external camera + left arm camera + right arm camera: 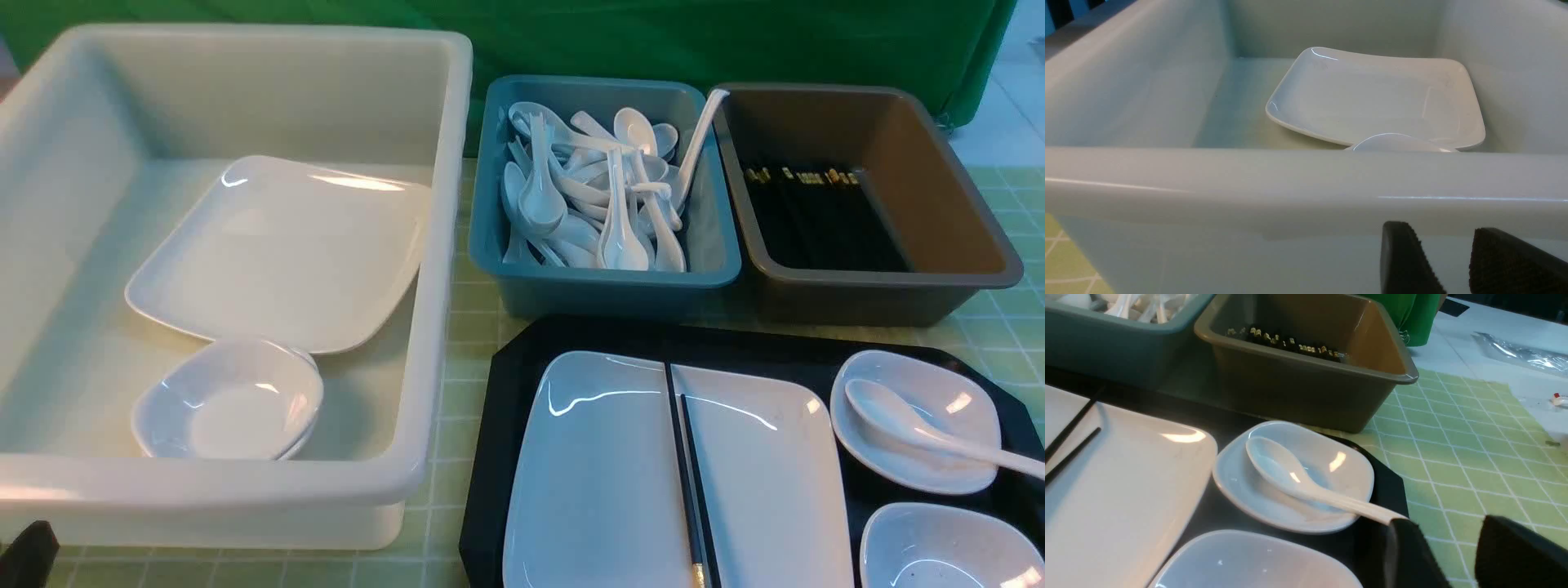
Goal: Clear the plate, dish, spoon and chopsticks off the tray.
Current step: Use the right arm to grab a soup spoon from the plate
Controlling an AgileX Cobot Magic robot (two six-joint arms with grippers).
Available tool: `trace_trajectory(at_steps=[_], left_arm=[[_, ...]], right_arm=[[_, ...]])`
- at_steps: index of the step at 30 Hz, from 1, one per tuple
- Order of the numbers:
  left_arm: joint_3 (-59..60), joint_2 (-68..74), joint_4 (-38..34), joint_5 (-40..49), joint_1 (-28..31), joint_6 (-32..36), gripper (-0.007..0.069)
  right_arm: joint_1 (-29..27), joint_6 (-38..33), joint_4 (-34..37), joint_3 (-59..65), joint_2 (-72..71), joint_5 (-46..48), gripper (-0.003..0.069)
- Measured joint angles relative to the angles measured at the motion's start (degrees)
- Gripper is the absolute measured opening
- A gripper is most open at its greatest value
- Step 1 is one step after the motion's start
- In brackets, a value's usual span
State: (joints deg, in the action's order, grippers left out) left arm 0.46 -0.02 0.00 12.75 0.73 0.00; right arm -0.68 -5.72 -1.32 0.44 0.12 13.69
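The black tray (506,392) lies at the front right. On it rests the large white plate (604,490), with the black chopsticks (690,474) laid lengthwise across its middle. To its right a small white dish (955,408) holds the spoon (890,412), whose handle points right, over the tray's rim. A second small dish (947,547) sits nearer. My right gripper (1445,519) is open over the mat just past the tray's corner. One of its fingers (1408,555) is at the tip of the spoon (1290,473) handle, and nothing is between the jaws. My left gripper (1439,226) is open and empty, low against the white tub's near wall.
The big white tub (441,245) at the left holds a large plate (286,253) and stacked small dishes (233,400). Behind the tray stand a teal tub (604,286) of spoons and a brown tub (971,245) of chopsticks. Green checked mat (1474,449) lies right of the tray.
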Motion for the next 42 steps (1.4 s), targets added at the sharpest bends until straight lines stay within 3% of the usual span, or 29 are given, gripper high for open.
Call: trace_trajectory(at_steps=[36, 39, 42], left_arm=[[0.0, 0.0, 0.0, -0.2, 0.0, 0.0, 0.0225], [0.0, 0.0, -2.7, -1.8, 0.0, 0.0, 0.0225], [0.0, 0.0, -12.9, -5.5, 0.0, -4.4, 0.0225]], right_arm=[[0.0, 0.0, 0.0, 0.0, 0.0, 0.0, 0.0242], [0.0, 0.1, 0.3, 0.0, 0.0, -1.0, 0.0242], [0.0, 6.4, 4.3, 0.0, 0.0, -7.9, 0.0242]])
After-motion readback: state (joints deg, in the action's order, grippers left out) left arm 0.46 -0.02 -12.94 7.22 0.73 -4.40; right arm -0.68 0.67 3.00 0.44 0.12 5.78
